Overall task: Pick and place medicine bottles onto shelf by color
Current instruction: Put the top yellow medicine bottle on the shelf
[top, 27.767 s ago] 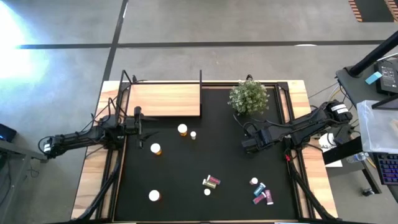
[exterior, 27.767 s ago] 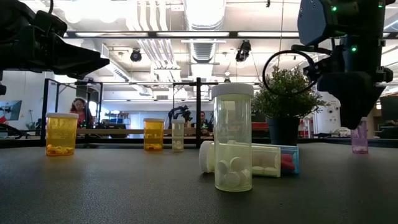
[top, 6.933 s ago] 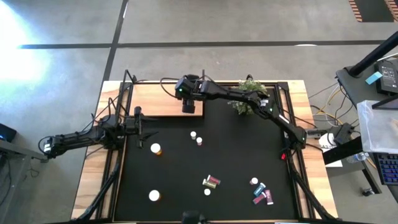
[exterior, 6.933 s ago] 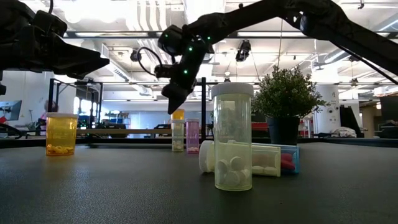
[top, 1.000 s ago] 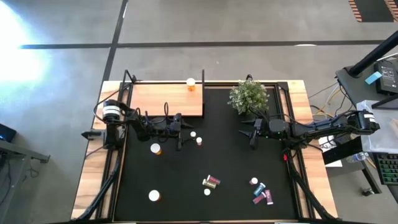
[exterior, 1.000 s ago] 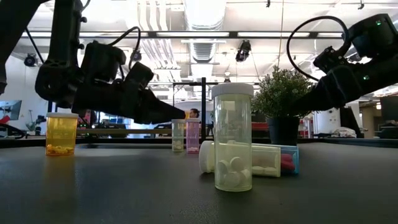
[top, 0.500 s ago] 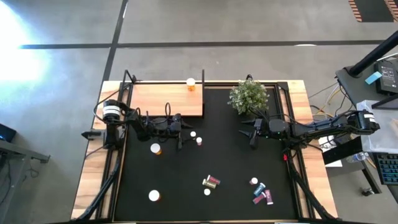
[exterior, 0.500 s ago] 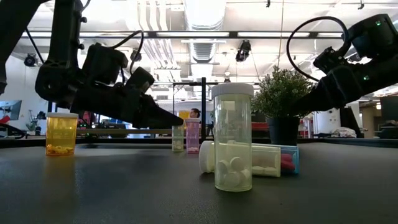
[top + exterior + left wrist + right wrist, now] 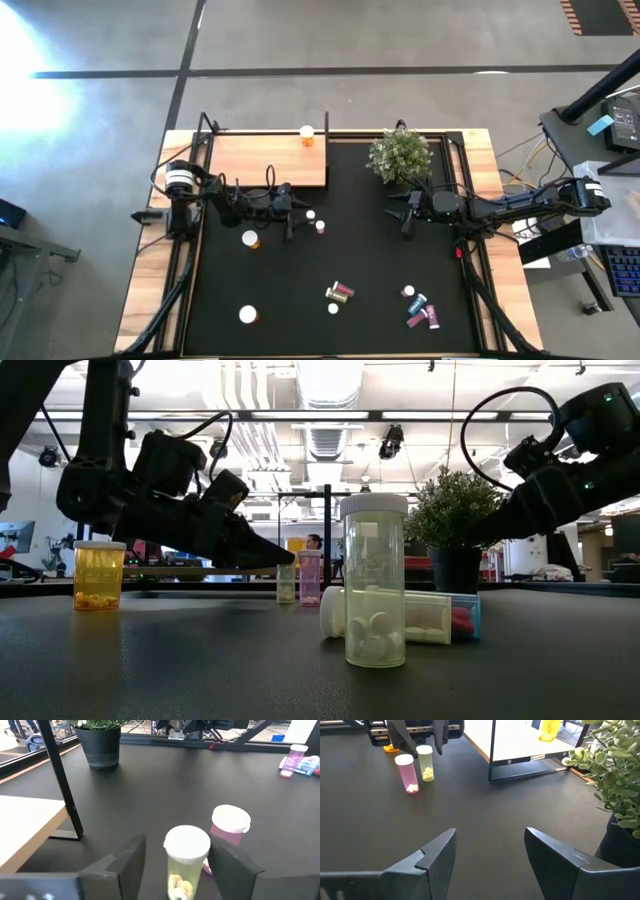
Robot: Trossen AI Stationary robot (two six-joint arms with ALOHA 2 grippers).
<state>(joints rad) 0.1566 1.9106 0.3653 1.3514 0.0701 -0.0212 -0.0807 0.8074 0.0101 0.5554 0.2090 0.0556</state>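
Yellowish bottle (image 9: 186, 861) with pale pills

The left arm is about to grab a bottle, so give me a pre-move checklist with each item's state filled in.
1. Yellowish bottle stands between the left gripper fingers: ok.
2. Fingers touching the bottle: not ok, a gap shows on both sides.
3. Bottle upright, white cap on: ok.
4. Pink bottle clear of the closing fingers: cannot tell; it stands close beside the yellowish one, right by one finger.
5. Right gripper out of the way: ok, open and empty, low over the mat near the plant.
6. Shelf has room: ok, only an orange bottle at its back corner.
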